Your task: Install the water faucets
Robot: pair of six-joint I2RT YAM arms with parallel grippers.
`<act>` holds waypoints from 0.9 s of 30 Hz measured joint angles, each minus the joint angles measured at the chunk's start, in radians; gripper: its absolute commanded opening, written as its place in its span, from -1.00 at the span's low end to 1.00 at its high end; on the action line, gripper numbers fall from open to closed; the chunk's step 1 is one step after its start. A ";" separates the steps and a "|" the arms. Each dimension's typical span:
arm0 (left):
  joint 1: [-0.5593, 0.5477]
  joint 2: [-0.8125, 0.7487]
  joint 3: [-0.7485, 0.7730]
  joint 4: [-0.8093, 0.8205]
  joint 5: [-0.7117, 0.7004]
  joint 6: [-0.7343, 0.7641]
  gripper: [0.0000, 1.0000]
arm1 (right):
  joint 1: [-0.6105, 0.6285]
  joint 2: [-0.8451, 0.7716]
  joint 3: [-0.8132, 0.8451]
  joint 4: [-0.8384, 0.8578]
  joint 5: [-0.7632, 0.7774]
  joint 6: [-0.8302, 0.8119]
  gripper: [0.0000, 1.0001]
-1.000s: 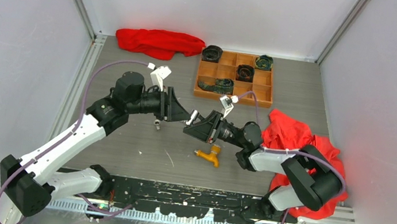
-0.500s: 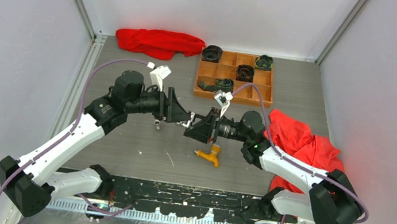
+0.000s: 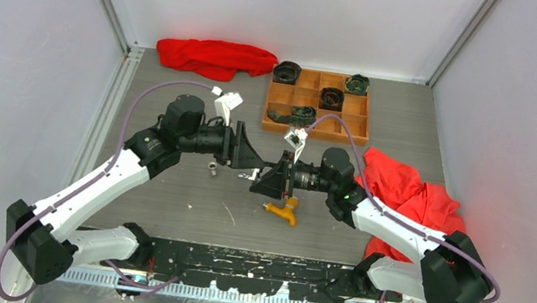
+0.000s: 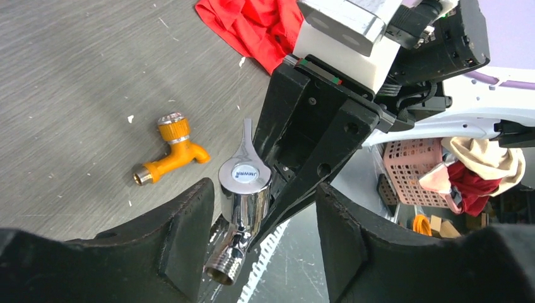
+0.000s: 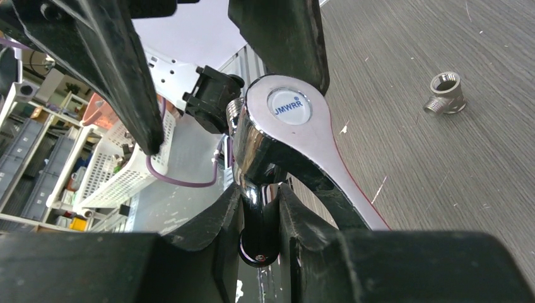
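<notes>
The shiny silver water faucet [image 4: 243, 189] hangs above the table between the two arms, its round cap marked JMWRR [image 5: 289, 106]. My right gripper [image 5: 260, 202] is shut on the faucet's lower stem, and in the top view it [image 3: 257, 184] points left. My left gripper [image 4: 262, 208] stands open around the faucet body. Its left pad is close beside the chrome and its right pad is well clear; in the top view it [image 3: 246, 163] faces the right gripper. The orange-yellow water faucet [image 3: 283, 211] lies on the table just below the right gripper and shows again as the orange faucet [image 4: 170, 154].
A small metal tee fitting [image 3: 212, 168] lies under the left wrist. A wooden tray [image 3: 283, 95] with dark rolled items stands at the back. One red cloth [image 3: 215, 57] lies at the back left. Another red cloth [image 3: 409, 193] lies by the right arm.
My left gripper's jaws have spread apart off the silver faucet. The right arm has moved its elbow outward and keeps hold of the faucet.
</notes>
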 measured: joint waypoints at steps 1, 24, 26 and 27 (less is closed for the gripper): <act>-0.004 0.009 0.000 0.005 0.006 -0.001 0.07 | 0.000 0.000 0.001 -0.004 -0.002 -0.003 -0.99; -0.014 0.050 -0.002 0.036 -0.054 -0.024 -1.00 | -0.002 -0.004 0.019 0.050 0.002 0.065 0.40; -0.014 0.041 -0.002 0.040 -0.059 -0.027 -1.00 | -0.002 0.000 0.006 0.111 0.003 0.106 0.40; -0.014 0.036 -0.003 0.041 -0.061 -0.028 -1.00 | -0.002 0.004 0.000 0.142 0.002 0.127 0.40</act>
